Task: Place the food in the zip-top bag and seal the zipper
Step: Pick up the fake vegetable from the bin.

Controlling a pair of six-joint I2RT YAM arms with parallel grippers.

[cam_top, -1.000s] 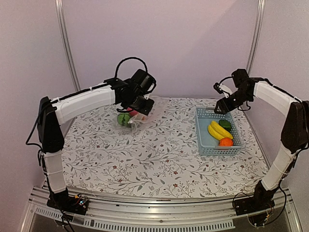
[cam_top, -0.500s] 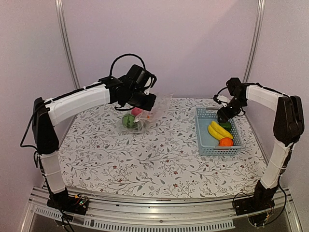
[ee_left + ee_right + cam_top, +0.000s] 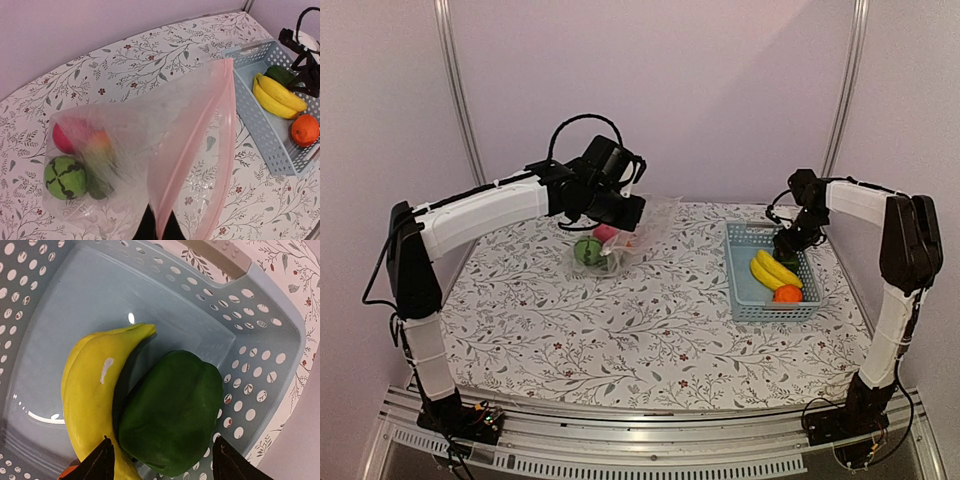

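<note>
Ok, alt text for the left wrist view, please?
A clear zip-top bag with a pink zipper is held up by the left gripper, with a green round toy, a red piece and an orange piece inside. Beside it, a blue basket holds bananas, an orange and a dark green piece.

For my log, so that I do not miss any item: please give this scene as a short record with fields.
Left gripper: shut on mouth edge of clear crinkly plastic bag
Zip strip: pinkish, its two sides apart
In bag: green round toy fruit, red toy fruit, blurred orange piece
Right gripper: open, over dark green toy pepper
In light-blue plastic basket: pepper, yellow toy bananas, orange toy fruit
</note>
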